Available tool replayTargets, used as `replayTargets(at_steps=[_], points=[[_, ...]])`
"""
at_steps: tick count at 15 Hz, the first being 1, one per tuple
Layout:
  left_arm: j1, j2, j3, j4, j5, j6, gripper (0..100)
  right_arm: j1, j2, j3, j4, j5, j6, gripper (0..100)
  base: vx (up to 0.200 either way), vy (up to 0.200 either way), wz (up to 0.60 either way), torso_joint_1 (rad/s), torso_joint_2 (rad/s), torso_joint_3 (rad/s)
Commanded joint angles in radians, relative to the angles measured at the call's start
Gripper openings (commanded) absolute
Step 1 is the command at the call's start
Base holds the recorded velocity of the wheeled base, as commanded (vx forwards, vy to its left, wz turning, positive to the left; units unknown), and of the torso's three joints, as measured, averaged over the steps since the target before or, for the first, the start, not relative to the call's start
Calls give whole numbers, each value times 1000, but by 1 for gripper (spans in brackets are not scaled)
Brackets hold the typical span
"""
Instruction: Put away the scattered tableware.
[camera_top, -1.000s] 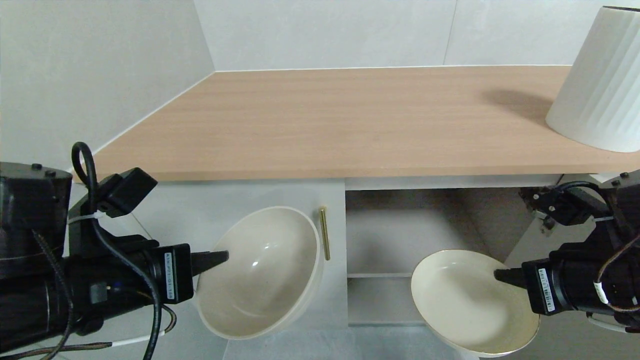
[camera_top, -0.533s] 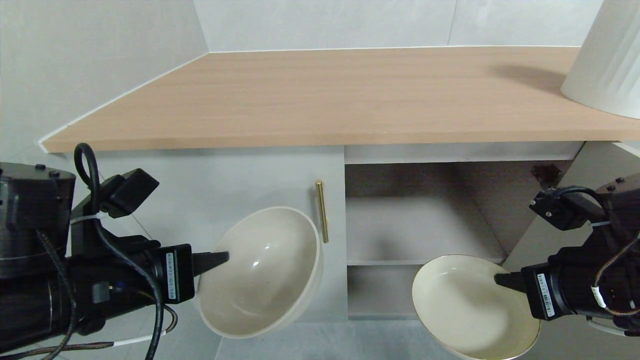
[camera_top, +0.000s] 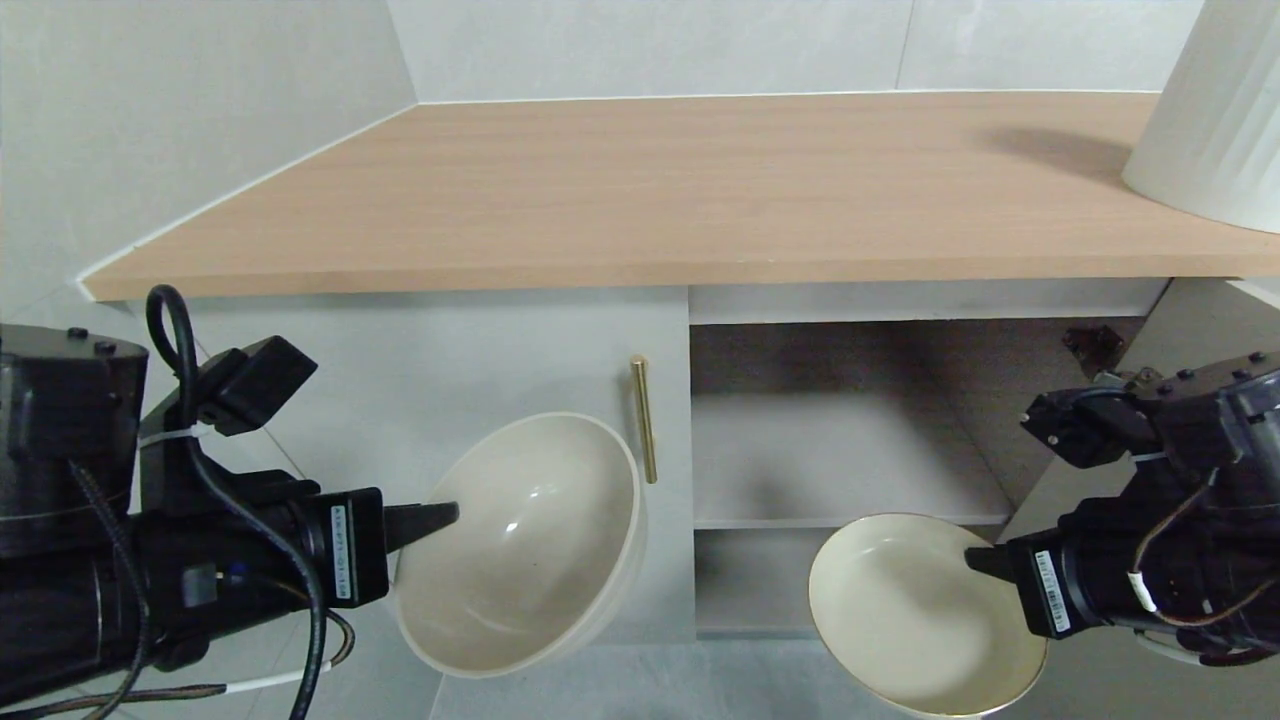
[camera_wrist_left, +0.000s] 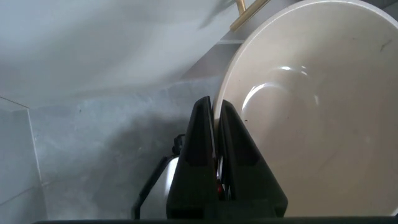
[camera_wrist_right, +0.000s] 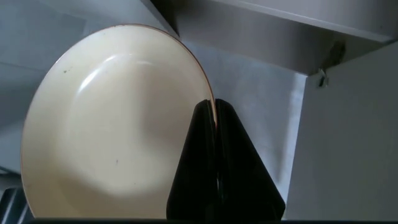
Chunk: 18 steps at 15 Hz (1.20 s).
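**Left hand** (camera_top: 440, 515): closed edge-on over the rim of the cream bowl (camera_top: 520, 545), lower left of centre in the head view. One finger lies inside the rim and the other outside. The left wrist view confirms that the rim is pinched between them. The bowl hangs tilted with its opening toward the camera. It is in front of the closed cabinet door (camera_top: 450, 360) and just beside the brass handle (camera_top: 643, 420). Judgement: a rim pinch is about the only purchase so wide and smooth a vessel offers.

**Right hand** (camera_top: 975, 562): likewise clamped on the rim of the cream plate (camera_top: 915, 615), lower right of the frame. The plate is tilted with its face toward the camera. It sits before the open compartment, overlapping the front edge of the shelf (camera_top: 840, 455) in the picture. Judgement: the plate is being presented to the opening for stowage, while the bowl is held clear at the closed side.

**Surroundings:** the tabletop (camera_top: 650, 200) spans the upper frame and carries a white ribbed shade (camera_top: 1215, 120) at upper right.

**Markings:** a white sticker (camera_top: 343, 550) with barcode-style print sits on the left wrist housing, and a matching one sits on the right. The characters are too small to read reliably. No marking is visible on the bowl or the plate.
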Motion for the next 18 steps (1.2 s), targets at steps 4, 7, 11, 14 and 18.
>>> replayTargets(at_steps=[4,7,11,14,18], points=[[0,8,-1,-1,0,0,0,0,331,-17,-186,-60,107,0,0,0,0,0,0,0],[0,11,-1,-1,-14,0,0,-21,537,-8,-438,-150,156,0,0,0,0,0,0,0],[0,12,-1,-2,-23,0,0,-63,657,-26,-599,-238,206,0,0,0,0,0,0,0],[0,18,0,-1,-24,0,0,-118,738,-89,-657,-304,211,0,0,0,0,0,0,0],[0,32,0,-2,-24,0,0,-167,810,-209,-660,-402,231,0,0,0,0,0,0,0]])
